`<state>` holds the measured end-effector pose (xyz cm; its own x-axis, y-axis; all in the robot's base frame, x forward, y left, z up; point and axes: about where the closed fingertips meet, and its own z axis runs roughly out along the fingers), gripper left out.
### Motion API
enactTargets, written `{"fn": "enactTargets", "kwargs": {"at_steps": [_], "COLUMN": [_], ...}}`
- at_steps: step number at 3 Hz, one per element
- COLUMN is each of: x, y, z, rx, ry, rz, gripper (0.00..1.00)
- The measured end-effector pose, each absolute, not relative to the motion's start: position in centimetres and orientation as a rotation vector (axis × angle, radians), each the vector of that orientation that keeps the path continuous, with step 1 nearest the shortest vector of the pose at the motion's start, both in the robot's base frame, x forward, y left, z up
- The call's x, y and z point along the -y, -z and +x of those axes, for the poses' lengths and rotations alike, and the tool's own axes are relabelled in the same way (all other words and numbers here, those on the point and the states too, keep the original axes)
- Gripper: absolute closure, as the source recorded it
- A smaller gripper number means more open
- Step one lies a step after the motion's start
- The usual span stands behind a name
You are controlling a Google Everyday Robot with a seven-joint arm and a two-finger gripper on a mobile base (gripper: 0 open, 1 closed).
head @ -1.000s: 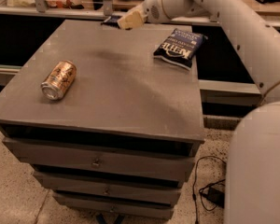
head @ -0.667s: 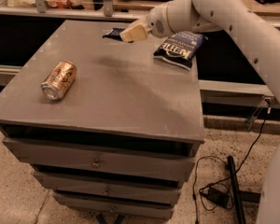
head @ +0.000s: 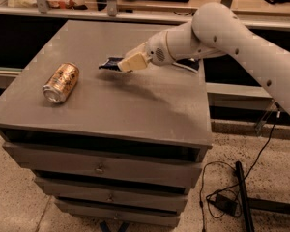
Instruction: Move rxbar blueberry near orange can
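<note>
The orange can point(head: 62, 82) lies on its side at the left of the grey cabinet top point(head: 135, 105). My gripper point(head: 124, 64) is above the middle of the top, to the right of the can, shut on the rxbar blueberry point(head: 110, 63). The small dark navy wrapper sticks out leftward from the cream fingers point(head: 133, 62) and hangs a little above the surface. The white arm point(head: 222, 33) reaches in from the right.
A dark blue chip bag point(head: 188, 63) lies at the top's right edge, mostly hidden behind the arm. The cabinet has drawers point(head: 101, 166) below. A black cable and adapter point(head: 224, 202) lie on the floor at the right. A shelf edge point(head: 135, 16) runs behind.
My gripper has carried the rxbar from the far back edge of the top forward and left to the middle, closer to the can. The can has not moved.
</note>
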<state>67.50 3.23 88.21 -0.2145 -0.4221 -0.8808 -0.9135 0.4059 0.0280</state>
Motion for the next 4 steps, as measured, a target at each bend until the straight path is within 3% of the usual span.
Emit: {"fn": "enactTargets", "kwargs": {"at_steps": [4], "x": [-5.6], "y": [-84.4], "z": [59.4], "rx": [-1.84], "ry": [-0.869], "rz": [-1.342], "gripper": [1.0]}}
